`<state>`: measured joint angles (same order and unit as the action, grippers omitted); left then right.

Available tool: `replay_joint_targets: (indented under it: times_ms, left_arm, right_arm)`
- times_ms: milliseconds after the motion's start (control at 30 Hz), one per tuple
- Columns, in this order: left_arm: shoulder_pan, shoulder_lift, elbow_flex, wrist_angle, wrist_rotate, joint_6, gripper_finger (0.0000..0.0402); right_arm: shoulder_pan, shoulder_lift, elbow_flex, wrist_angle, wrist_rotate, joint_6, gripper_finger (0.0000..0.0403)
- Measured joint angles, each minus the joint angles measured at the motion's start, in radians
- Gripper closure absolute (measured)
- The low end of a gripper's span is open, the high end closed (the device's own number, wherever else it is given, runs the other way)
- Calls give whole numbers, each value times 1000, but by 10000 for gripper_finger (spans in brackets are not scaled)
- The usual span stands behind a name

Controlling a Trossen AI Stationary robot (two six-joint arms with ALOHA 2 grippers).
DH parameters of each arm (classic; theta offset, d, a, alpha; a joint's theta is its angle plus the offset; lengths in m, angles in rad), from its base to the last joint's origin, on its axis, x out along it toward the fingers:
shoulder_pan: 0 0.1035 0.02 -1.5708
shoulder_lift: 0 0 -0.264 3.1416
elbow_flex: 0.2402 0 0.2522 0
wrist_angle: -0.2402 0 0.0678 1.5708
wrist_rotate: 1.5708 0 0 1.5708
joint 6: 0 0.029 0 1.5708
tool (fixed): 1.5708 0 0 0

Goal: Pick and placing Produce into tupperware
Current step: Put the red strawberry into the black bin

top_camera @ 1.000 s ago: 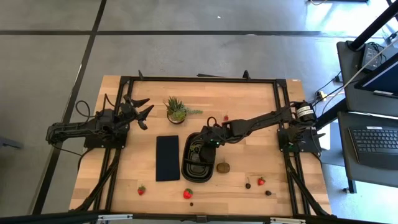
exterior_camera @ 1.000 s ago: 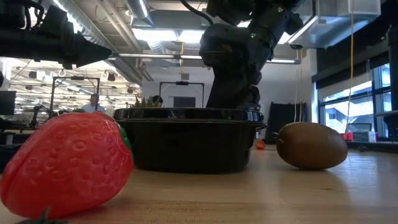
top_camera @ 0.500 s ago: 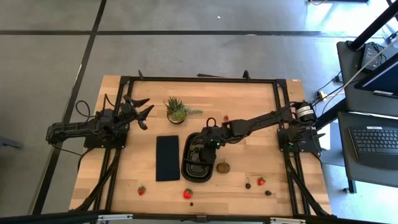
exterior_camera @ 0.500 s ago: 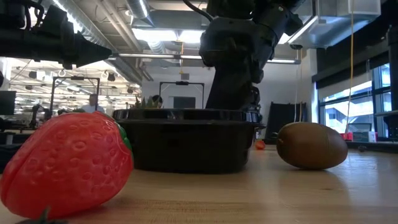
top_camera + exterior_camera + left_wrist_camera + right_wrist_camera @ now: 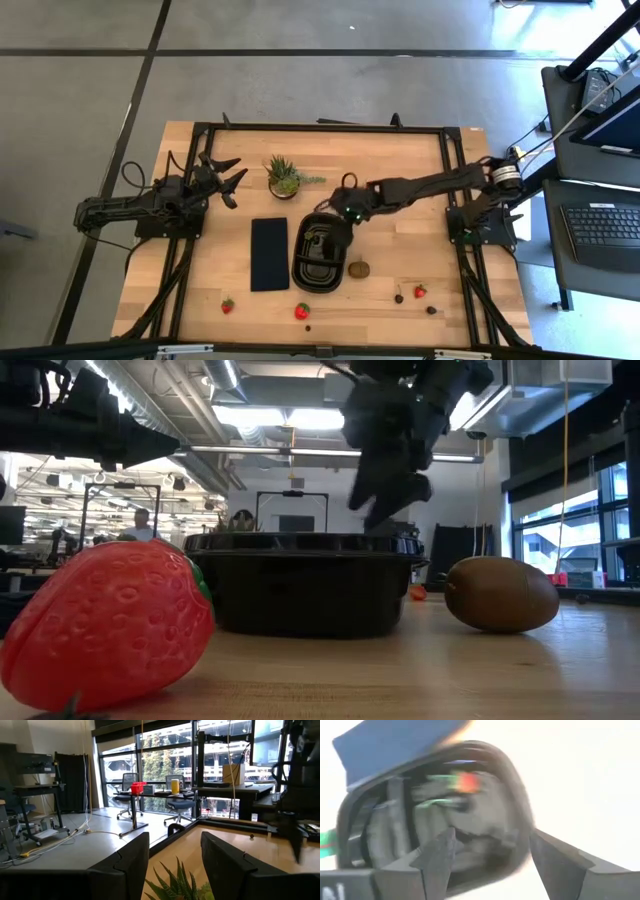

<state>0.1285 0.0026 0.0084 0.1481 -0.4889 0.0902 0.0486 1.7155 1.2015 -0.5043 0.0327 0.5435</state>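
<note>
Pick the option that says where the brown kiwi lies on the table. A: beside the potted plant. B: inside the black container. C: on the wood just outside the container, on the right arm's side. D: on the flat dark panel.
C: in the high view the kiwi rests on bare wood beside the container, on the right arm's side.

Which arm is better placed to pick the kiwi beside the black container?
Right, probably. Its end effector hangs open over the tupperware, near the kiwi. The left end effector waits by the potted plant.
</note>
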Motion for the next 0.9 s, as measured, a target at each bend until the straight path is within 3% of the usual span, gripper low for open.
replay_joint_targets:
  times_ms: [233,500,900]
  left_arm:
    - [0,0,0,1,0,0,230]
    - [0,0,0,3,0,0,230]
    - [0,0,0,3,0,24,230]
  right_arm:
    - [-124,-18,-5,-202,81,54,148]
    - [-251,-14,-95,-141,83,50,148]
    - [-319,-11,-230,31,82,51,148]
